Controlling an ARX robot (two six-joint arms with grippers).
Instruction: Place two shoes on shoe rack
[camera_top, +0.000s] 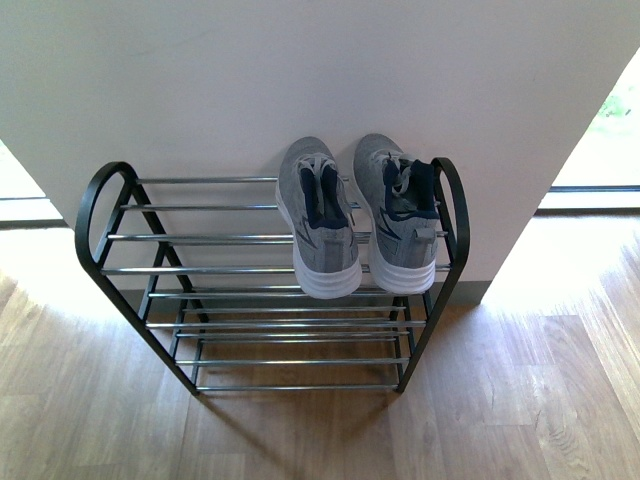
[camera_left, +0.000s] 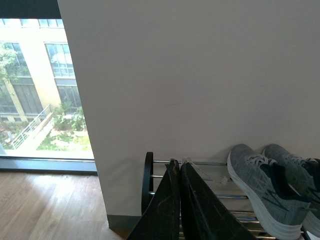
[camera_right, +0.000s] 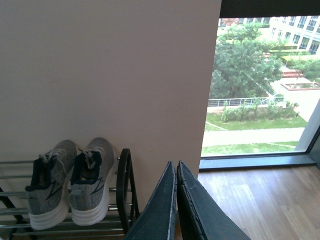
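Left gripper (camera_left: 179, 165): clenched. Its two dark fingers are pressing flat against each other with nothing between them. It is hanging in the air off the left end of the shoe rack (camera_top: 200, 268) and touching nothing.

Right gripper (camera_right: 176, 165): also clenched on nothing, fingers lying together. It is hovering off the rack's right end, near the black end loop, apart from it.

In the front view you are looking down. The wooden floor (camera_top: 300, 440) is filling the lower part of the frame. The shoe rack is standing on it at frame centre, with its back towards the white wall (camera_top: 300, 80). Its black frame is carrying chrome bars that run left to right across several tiers.

Task items: both grey knit sneakers are sitting on the top tier, right of frame centre. The inner sneaker (camera_top: 318, 225) is lying just right of the middle of the tier. The outer sneaker (camera_top: 395, 220) is lying just beside it and close against the rack's right end loop. Both are resting upright on their soles, with toes pointing at the wall and white heels facing you at the front bars. Navy lining is showing in both openings.

Farthest out, daylight is coming in past both edges of the wall. The left window (camera_left: 35, 90) is showing a building and shrubs. The right window (camera_right: 260, 85) is showing trees and a lawn.
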